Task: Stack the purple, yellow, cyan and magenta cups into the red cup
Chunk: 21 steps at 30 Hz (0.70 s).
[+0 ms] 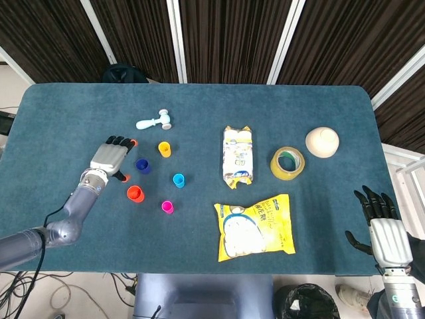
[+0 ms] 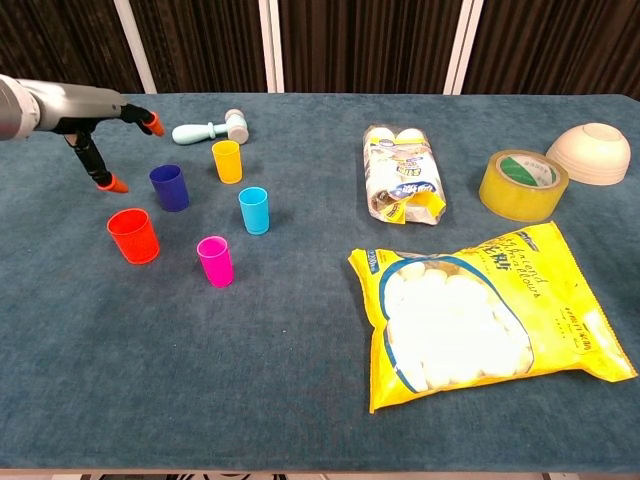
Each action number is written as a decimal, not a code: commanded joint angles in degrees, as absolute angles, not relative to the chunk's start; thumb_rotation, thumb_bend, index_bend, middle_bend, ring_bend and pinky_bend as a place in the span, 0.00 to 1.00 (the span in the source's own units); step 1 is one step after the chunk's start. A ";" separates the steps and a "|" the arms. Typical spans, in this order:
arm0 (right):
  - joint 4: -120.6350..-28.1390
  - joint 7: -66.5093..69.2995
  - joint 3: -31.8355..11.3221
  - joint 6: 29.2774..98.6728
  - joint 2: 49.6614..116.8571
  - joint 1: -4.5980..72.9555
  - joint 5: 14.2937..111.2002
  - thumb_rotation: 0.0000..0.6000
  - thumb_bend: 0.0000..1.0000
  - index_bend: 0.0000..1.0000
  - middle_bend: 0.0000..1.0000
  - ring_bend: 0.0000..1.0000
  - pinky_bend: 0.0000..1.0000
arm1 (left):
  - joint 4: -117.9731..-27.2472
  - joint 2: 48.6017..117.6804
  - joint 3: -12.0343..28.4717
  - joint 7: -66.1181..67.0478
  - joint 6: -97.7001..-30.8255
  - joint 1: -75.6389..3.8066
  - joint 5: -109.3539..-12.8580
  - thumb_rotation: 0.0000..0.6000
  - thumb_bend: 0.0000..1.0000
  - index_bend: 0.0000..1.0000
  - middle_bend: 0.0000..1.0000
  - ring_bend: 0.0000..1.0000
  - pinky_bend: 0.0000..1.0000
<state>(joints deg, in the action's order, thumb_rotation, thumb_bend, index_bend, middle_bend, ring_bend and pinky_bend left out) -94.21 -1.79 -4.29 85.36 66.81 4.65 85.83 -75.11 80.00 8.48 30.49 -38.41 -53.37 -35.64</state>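
Observation:
Five small cups stand upright and apart on the blue table. The purple cup [image 1: 142,165] [image 2: 169,187] is nearest my left hand [image 1: 111,157] [image 2: 100,125], which hovers open just left of it with fingers spread and nothing held. The red cup [image 1: 135,193] [image 2: 133,236] sits in front of the purple one. The yellow cup [image 1: 164,149] [image 2: 227,161], the cyan cup [image 1: 178,180] [image 2: 255,210] and the magenta cup [image 1: 167,207] [image 2: 215,261] lie to the right. My right hand [image 1: 383,226] hovers open at the table's near right corner, seen only in the head view.
A pale toy hammer [image 1: 155,121] [image 2: 211,129] lies behind the cups. To the right are a snack pack [image 1: 238,155], a big yellow bag [image 1: 255,226], a tape roll [image 1: 287,163] and an upturned bowl [image 1: 322,141].

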 commanded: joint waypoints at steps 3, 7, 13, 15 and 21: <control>-94.13 -1.81 -4.22 85.11 66.86 4.72 85.79 1.00 0.32 0.11 0.04 0.10 0.00 | -73.89 82.12 7.38 32.23 -39.85 -55.04 -33.55 1.00 0.22 0.21 0.10 0.00 0.00; -93.98 -1.73 -4.32 84.99 66.93 4.74 85.52 1.00 0.32 0.11 0.04 0.10 0.00 | -73.28 83.08 7.12 32.82 -40.78 -55.74 -33.15 1.00 0.23 0.25 0.10 0.00 0.00; -93.79 -1.79 -4.28 84.72 67.04 4.82 85.36 1.00 0.32 0.11 0.04 0.10 0.00 | -71.33 84.92 6.45 33.94 -41.15 -56.84 -32.12 1.00 0.25 0.27 0.11 0.00 0.00; -93.67 -1.81 -4.35 84.69 67.09 4.82 85.20 1.00 0.32 0.11 0.04 0.10 0.00 | -70.51 85.71 6.33 34.15 -41.10 -57.23 -31.89 1.00 0.25 0.28 0.11 0.00 0.00; -93.50 -1.89 -4.49 84.60 67.20 4.82 84.80 1.00 0.32 0.11 0.04 0.10 0.00 | -69.10 87.25 5.84 34.74 -41.45 -57.91 -32.17 1.00 0.25 0.29 0.11 0.00 0.00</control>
